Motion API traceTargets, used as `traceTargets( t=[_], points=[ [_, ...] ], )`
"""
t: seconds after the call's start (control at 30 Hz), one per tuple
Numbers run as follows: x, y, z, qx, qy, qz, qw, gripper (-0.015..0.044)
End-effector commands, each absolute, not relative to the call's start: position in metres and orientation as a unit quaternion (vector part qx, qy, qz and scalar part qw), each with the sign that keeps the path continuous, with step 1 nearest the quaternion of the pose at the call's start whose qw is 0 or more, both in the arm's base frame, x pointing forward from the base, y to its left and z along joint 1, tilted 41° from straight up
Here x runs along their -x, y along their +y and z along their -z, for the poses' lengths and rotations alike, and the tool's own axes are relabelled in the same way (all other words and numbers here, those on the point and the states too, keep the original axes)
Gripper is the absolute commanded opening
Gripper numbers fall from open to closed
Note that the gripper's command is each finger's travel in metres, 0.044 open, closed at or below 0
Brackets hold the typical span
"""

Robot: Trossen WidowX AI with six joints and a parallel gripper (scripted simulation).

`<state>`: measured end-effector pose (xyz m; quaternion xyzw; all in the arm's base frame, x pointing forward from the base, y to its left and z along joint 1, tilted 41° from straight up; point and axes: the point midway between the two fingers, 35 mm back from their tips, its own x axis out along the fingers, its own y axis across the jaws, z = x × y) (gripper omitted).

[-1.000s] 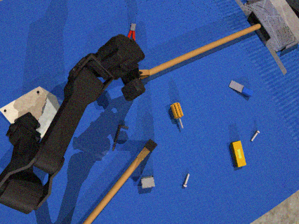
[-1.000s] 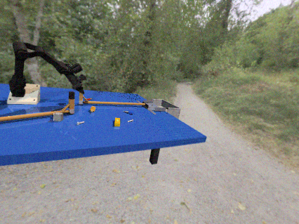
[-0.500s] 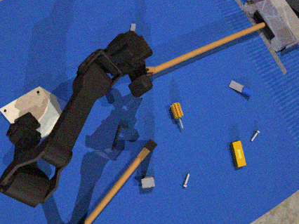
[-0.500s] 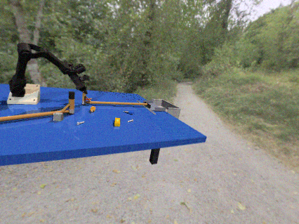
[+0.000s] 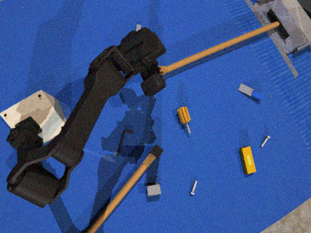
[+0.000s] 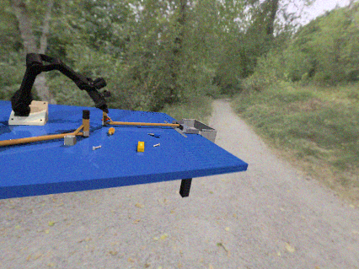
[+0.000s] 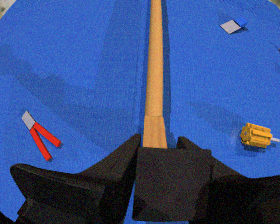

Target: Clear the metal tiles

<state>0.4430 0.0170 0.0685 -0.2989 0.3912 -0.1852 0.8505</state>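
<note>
My gripper is shut on the grip of the long scraper. The scraper's wooden handle runs out to its dark blade, which is over the steel bench plate. The catch box is at the plate's far end, partly outside the top view. I cannot make out any separate metal tile on the plate, nor what is inside the box.
A second wooden-handled tool lies on the blue table. Around are a grey block, orange screwdriver, yellow box, hex key, two bolts, blue-and-grey piece and red pliers.
</note>
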Motion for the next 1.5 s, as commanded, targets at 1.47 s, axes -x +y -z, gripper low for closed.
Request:
traceTargets(
  t=[1.47],
  points=[
    [-0.519,0.018,-0.079,0.297,0.385,0.183,0.854,0.0]
  ],
)
